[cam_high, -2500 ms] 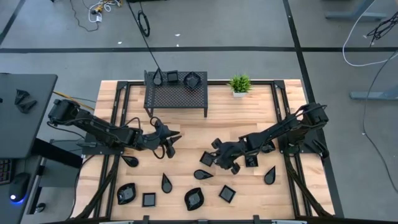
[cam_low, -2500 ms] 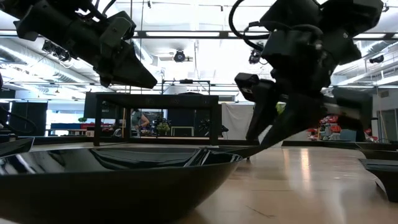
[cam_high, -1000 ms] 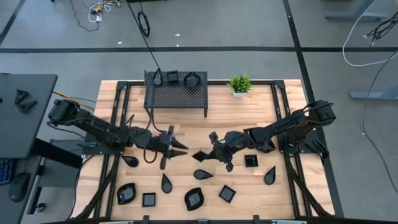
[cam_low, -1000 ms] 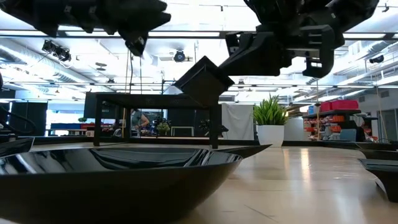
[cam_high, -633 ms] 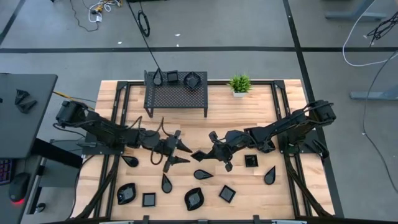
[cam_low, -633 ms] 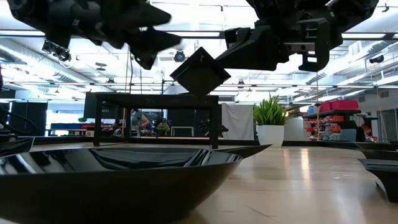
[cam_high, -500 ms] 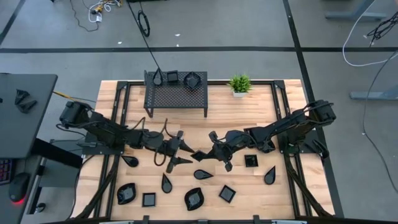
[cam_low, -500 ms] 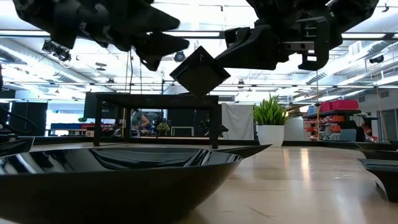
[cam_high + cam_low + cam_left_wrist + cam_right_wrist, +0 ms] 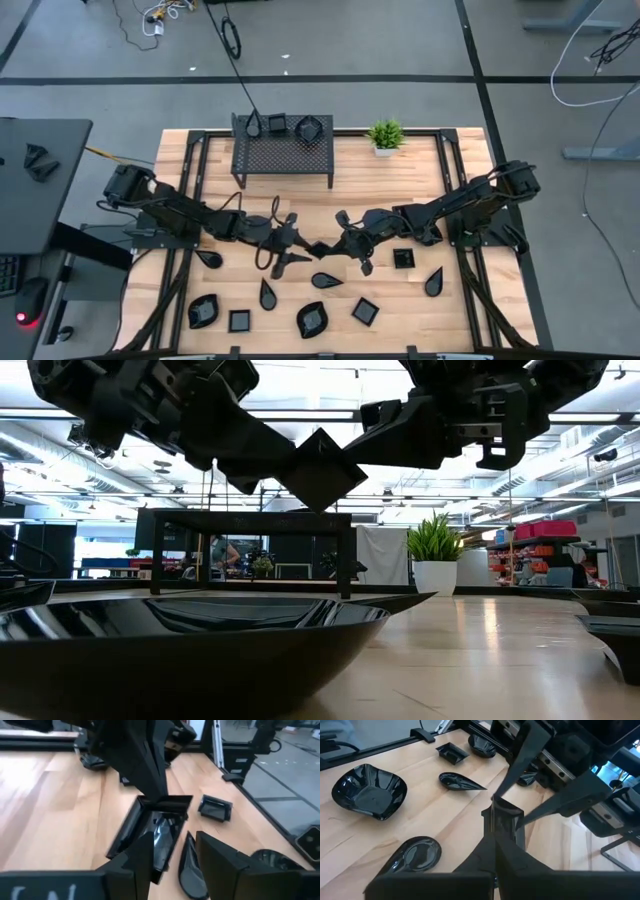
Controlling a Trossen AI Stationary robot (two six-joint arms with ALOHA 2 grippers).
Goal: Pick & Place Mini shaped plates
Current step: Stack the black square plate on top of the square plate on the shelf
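Observation:
A square mini plate [image 9: 319,248] [image 9: 322,470] hangs in the air over the table's middle, tilted onto one corner. My right gripper [image 9: 330,248] [image 9: 495,837] is shut on it and reaches in from the table's right. My left gripper [image 9: 297,238] [image 9: 174,837] comes from the left and stands open. Its two fingers are on either side of the plate's left part [image 9: 155,832]. Other mini plates lie on the table near its front edge, among them a teardrop one [image 9: 325,280] right below the held plate. My right gripper pinches the square plate's rim [image 9: 504,816] between its two shut fingers, coming from the table's right and slanting down. The plate is lifted clear of the table and stands tilted on a corner. My left gripper has one finger [image 9: 142,852] close against the plate's edge; whether it touches, I cannot tell.
A black mesh rack [image 9: 283,155] with three plates on top stands at the far side, a small potted plant [image 9: 385,135] to its right. Several plates lie along the near edge, among them a wavy one [image 9: 312,319] and a square one [image 9: 403,258]. A large dish [image 9: 200,630] fills the low view's foreground.
My left gripper has gone toward the table's right and near edge, up to the held square plate, and its fingers now stand around the plate's left part. My right gripper has shut on the plate and lifted it, tilted.

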